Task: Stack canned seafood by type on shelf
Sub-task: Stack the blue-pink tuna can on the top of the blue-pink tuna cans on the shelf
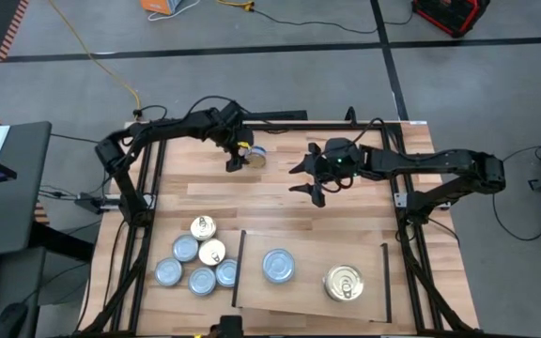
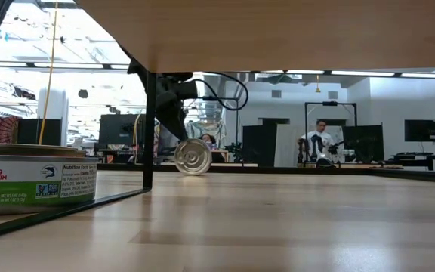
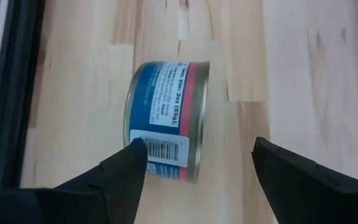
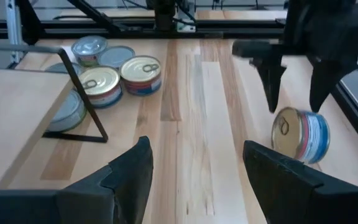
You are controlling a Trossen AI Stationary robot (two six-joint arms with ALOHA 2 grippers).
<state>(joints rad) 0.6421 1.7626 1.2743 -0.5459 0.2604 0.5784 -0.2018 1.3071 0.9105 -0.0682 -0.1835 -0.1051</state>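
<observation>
Right now you're looking at a tin on its edge (image 1: 255,157) at the far side of the tabletop (image 1: 280,202), w/ the left gripper (image 1: 234,157) hanging over it. Its fingers are standing apart, released, nothing grasped: in the left wrist view the tin (image 3: 165,120) is lying between the two fingertips but touching neither clearly. One fingertip (image 3: 132,155) is sitting right by the barcode side; contact can't be told.

Biggest risk, imo: the tin is resting on its rim, lid facing sideways, as the low view (image 2: 193,156) and right wrist view (image 4: 301,134) are showing. A round tin standing like that is free to roll. If you're closing unevenly, one finger is going to nudge it first and it's rolling off toward the table's edge, or tipping flat out from under the jaws.

Second risk: you're gripping across curved wall and label, so a shallow bite is prob. slipping when you lift.

The right gripper (image 1: 315,180) is waiting mid-table, fingers also spread and empty, near the left arm's path toward the shelf (image 1: 308,299). Swinging across w/out checking could be clipping it.

The shelf is holding a silvery-blue stack (image 1: 278,266) and a gold-lid stack (image 1: 344,283), well apart. The cluster of tins (image 1: 195,262) is sitting just beside the shelf's black strip (image 1: 238,269). This tin's lid is looking gold, so dropping it on the wrong pile is mixing types.
</observation>
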